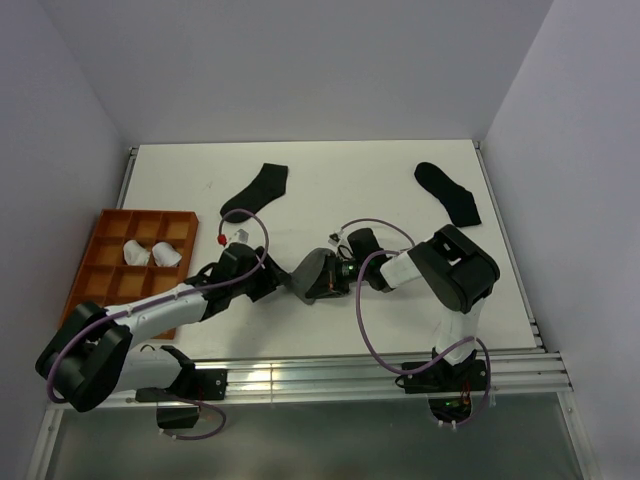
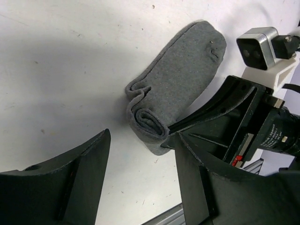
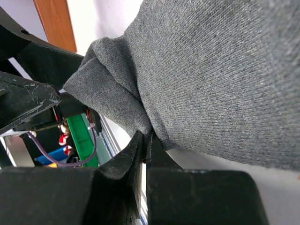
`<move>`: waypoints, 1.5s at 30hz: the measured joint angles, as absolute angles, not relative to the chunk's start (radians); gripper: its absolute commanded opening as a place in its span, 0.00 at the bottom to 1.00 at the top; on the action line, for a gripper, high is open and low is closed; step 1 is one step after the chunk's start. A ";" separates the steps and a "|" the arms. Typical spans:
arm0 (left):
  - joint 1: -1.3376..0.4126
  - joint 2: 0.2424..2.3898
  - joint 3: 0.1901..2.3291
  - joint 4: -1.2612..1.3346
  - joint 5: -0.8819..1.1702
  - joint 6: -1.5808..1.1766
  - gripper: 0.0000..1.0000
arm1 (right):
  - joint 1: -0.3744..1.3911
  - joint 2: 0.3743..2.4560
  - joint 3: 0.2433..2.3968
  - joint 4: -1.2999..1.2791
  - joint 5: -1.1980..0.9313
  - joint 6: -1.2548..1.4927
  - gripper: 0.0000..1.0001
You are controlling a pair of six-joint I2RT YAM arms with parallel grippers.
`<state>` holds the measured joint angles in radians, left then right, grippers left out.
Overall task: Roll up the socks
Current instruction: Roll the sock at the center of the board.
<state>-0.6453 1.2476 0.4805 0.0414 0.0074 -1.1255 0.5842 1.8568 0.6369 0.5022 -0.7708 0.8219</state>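
A grey sock point(image 1: 318, 273) lies mid-table, its near end partly rolled into a small coil point(image 2: 147, 119); it also fills the right wrist view point(image 3: 211, 70). My right gripper point(image 1: 337, 275) is shut, its fingertips point(image 3: 145, 138) pinching the sock's edge at the rolled end; its fingers point(image 2: 211, 112) reach in from the right in the left wrist view. My left gripper point(image 1: 280, 281) is open and empty, its jaws wide apart just short of the coil point(image 2: 142, 137). Two white rolled bundles point(image 1: 135, 252) point(image 1: 167, 252) sit in the orange tray. A striped sock does not show.
An orange compartment tray point(image 1: 110, 290) stands at the left edge. Two black socks lie flat at the back: one left of centre point(image 1: 258, 190), one at the right point(image 1: 450, 193). The table's metal rail point(image 1: 380, 370) runs along the front.
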 measured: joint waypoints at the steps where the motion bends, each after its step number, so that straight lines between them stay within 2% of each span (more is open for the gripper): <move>1: -0.646 1.248 0.477 0.053 0.010 -1.121 0.61 | 0.584 1.858 0.637 0.501 -0.773 0.822 0.00; 8: -0.649 1.267 0.439 0.152 0.014 -1.102 0.59 | 0.582 1.870 0.649 0.494 -0.791 0.823 0.00; 15: -0.657 1.209 0.273 0.315 0.031 -1.084 0.63 | 0.582 1.879 0.654 0.494 -0.804 0.826 0.00; 23: -0.659 1.192 0.245 0.445 0.048 -1.036 0.63 | 0.582 1.883 0.656 0.493 -0.811 0.826 0.00; 28: -0.660 1.246 0.243 0.474 0.053 -1.028 0.59 | 0.582 1.883 0.659 0.488 -0.811 0.826 0.00; 39: -0.661 1.254 0.178 0.567 0.064 -0.984 0.59 | 0.581 1.883 0.662 0.480 -0.812 0.825 0.00; 45: -0.661 1.315 0.203 0.598 0.062 -0.965 0.52 | 0.581 1.883 0.663 0.479 -0.812 0.825 0.00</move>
<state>-0.6609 1.3148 0.2028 0.5983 0.0624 -0.9653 0.5812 1.8832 0.6628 0.4793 -0.8124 0.8253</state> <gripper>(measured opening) 0.545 0.028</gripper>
